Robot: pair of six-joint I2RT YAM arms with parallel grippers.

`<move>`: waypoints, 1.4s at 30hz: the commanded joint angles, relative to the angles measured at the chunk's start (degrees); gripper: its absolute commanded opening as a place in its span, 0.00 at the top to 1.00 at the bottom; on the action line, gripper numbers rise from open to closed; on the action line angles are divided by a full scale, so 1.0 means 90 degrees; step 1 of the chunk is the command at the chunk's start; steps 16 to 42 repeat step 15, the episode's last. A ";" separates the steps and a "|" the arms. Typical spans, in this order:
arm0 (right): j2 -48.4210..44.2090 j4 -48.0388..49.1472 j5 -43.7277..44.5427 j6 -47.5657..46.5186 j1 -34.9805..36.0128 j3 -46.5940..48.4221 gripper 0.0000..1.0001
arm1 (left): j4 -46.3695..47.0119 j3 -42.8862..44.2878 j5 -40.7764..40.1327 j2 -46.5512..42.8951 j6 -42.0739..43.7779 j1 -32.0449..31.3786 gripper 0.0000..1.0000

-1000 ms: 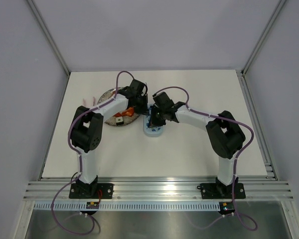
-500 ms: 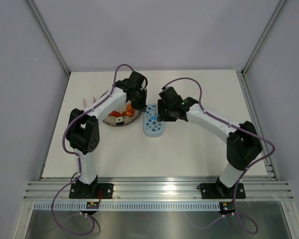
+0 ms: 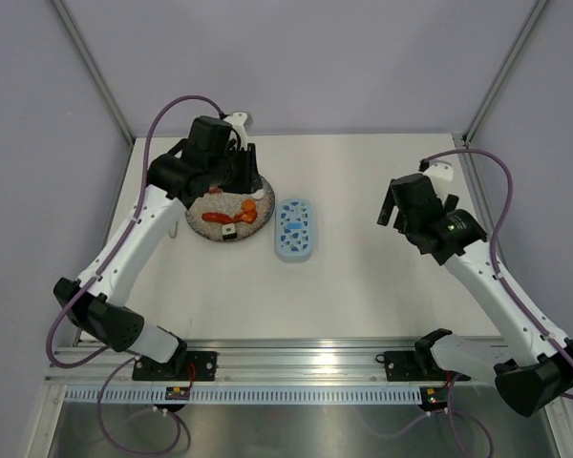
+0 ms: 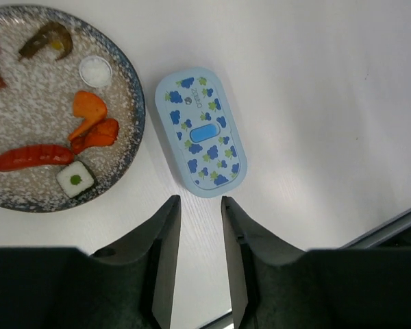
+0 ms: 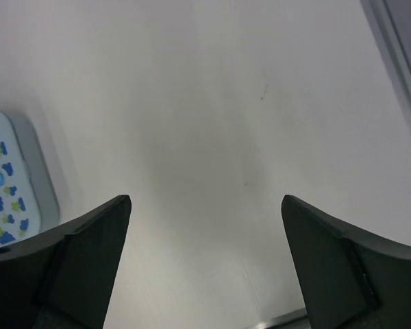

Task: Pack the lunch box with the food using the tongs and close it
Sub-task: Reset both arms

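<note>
Left gripper (image 4: 198,205): drawn off the lunch box (image 3: 295,230) toward the far left, now raised over the far side of the grey speckled plate (image 3: 197,224); formerly pinched together, now parted by a narrow gap, nothing between. Right gripper (image 5: 205,202): pulled away rightward, now well apart from the box; formerly closed, now spread wide and empty. Lunch box: formerly covered by both wrists, now in full view, flecked lid on. Plate: still partly covered by the left arm, near food (image 4: 89,116) exposed.
</note>
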 commanded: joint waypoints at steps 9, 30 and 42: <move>-0.0395 -0.1948 0.1138 0.0405 -0.0078 0.1150 0.01 | 0.0412 -0.1066 -0.1272 -0.2395 0.0264 0.0302 0.25; -0.0444 -0.1284 0.0875 0.0053 -0.0068 0.1111 0.01 | 0.0755 -0.1858 -0.1848 -0.3334 0.0322 0.0302 0.05; -0.0444 -0.1284 0.0875 0.0053 -0.0068 0.1111 0.01 | 0.0755 -0.1858 -0.1848 -0.3334 0.0322 0.0302 0.05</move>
